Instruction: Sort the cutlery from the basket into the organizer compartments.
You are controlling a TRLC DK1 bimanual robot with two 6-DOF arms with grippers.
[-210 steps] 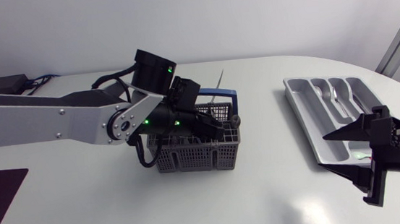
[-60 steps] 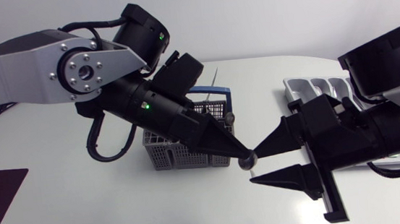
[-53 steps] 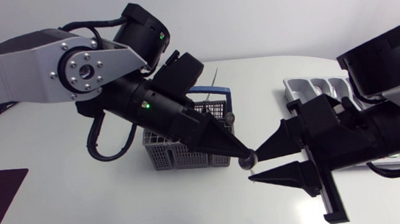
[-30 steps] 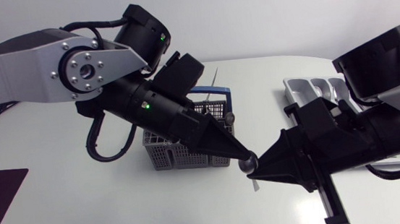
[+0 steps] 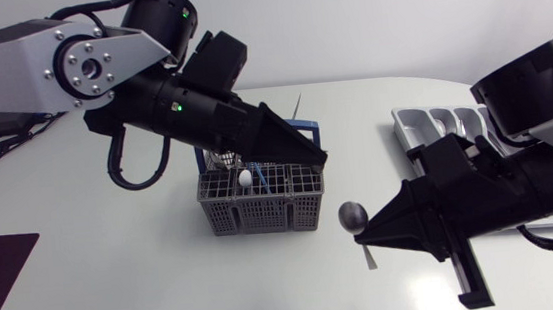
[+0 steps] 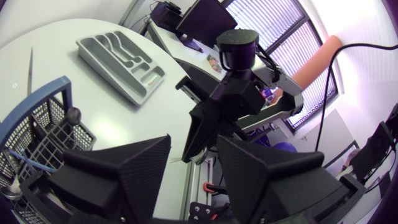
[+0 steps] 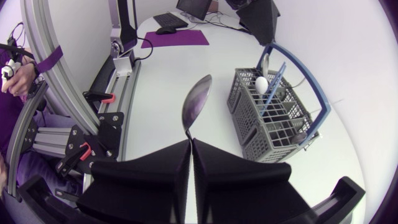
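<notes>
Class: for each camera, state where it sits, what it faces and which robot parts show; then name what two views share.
Head view: above the table, looking down; left arm, right arm, basket, organizer.
Left wrist view: on the left arm, facing the organizer and right arm; open left claw.
Right wrist view: on the right arm, facing the basket; right claw shut on the spoon.
Shared: all three show the basket.

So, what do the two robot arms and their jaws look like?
The left arm has a silver-grey link with a round bolted joint plate, a black wrist with small green lights and a looping black cable. The right arm shows a dark cylindrical housing. Both end in matte black, broad wedge-shaped jaws.
</notes>
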